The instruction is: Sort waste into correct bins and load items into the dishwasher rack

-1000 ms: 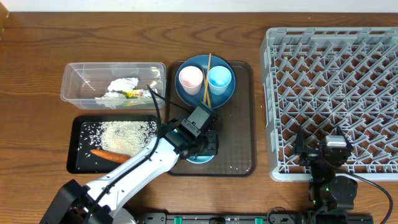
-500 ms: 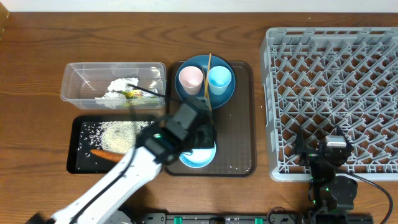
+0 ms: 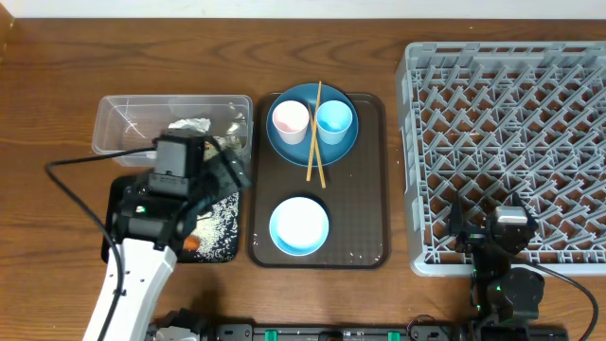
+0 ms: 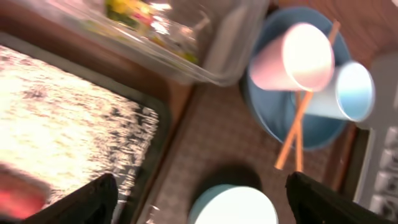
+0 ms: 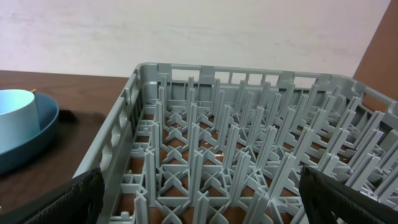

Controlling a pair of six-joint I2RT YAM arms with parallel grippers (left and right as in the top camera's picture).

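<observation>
The left hand [image 4: 208,200] is spread wide and empty above the black tray [image 3: 227,254] of rice [image 4: 56,137], beside the clear tub [image 3: 123,118]. The pale-blue bowl [image 3: 299,225] sits on the brown tray [image 3: 365,218]. The right hand [image 5: 202,202] is wide and empty over the dishwasher rack [image 3: 511,123].

**Setting.** A mid-brown wooden table [image 3: 57,76] fills the overhead view, its grain running from 9 to 3 o'clock. A pale strip [image 3: 284,8] borders it along the 12 o'clock edge. A tan object [image 3: 4,33], cut off by the frame, sits at about 10 o'clock. In the right wrist view an off-white, faintly mottled wall [image 5: 186,31] rises behind the table, with a slanted brown panel [image 5: 380,43] at 2 o'clock. Lighting is soft and even — shadows are short and diffuse.
</observation>
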